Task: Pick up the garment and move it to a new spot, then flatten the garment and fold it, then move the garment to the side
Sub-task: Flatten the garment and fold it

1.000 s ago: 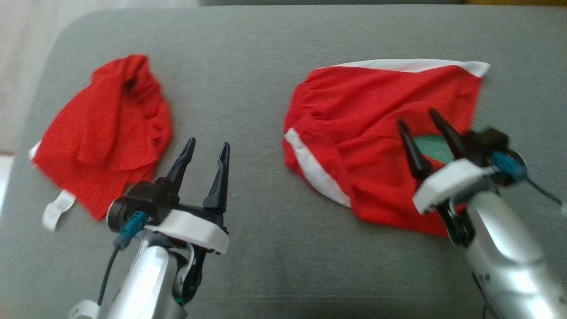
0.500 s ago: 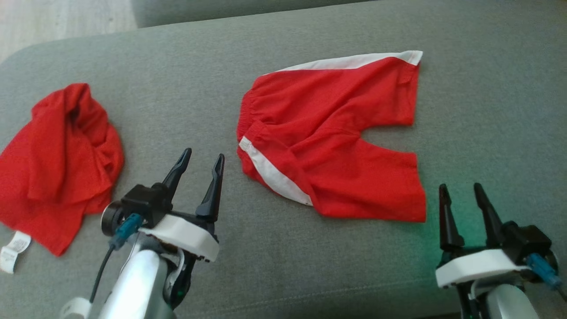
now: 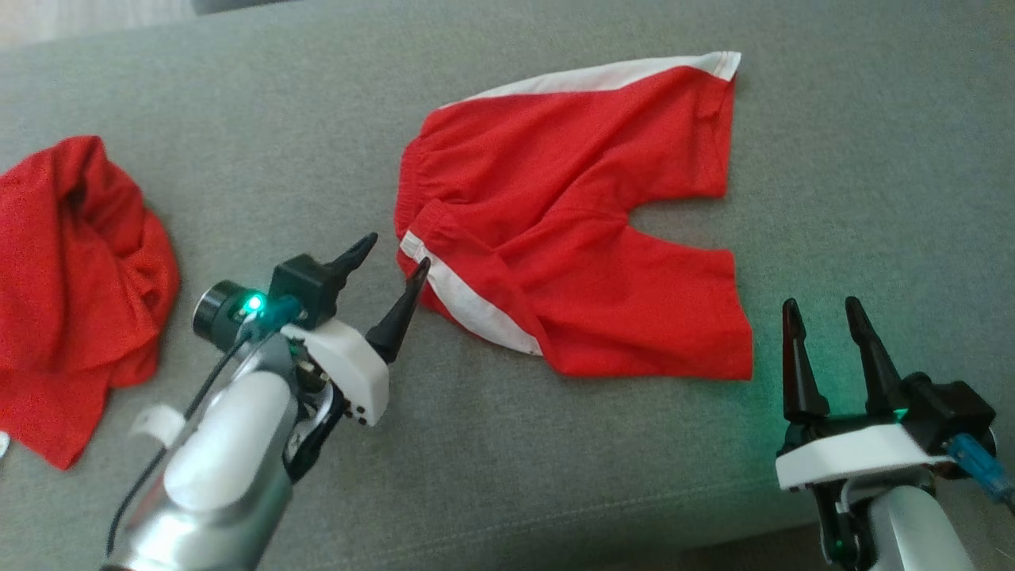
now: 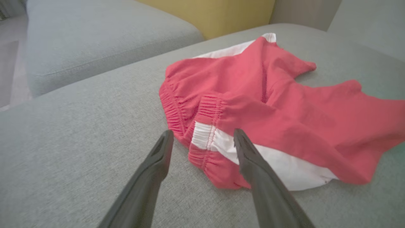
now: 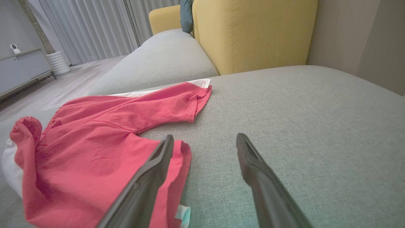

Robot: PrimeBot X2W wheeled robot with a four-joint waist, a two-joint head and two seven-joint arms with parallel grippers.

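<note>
Red shorts (image 3: 579, 222) with white side stripes lie spread on the grey sofa cushion (image 3: 507, 460), waistband to the left, legs to the right. My left gripper (image 3: 396, 252) is open, its tips just left of the waistband; in the left wrist view the gripper (image 4: 202, 136) hovers over the elastic waistband (image 4: 202, 134) of the shorts (image 4: 278, 104). My right gripper (image 3: 821, 305) is open and empty, below and right of the near leg hem. In the right wrist view the shorts (image 5: 104, 133) lie left of that gripper (image 5: 204, 137).
A second crumpled red garment (image 3: 71, 277) lies at the left of the cushion. A yellow chair (image 5: 253, 31) and another grey cushion (image 5: 158, 63) stand beyond the sofa. The cushion's front edge runs along the bottom of the head view.
The head camera has shifted. My right gripper has drawn back off the shorts toward the front edge. My left gripper has turned and moved right to the waistband.
</note>
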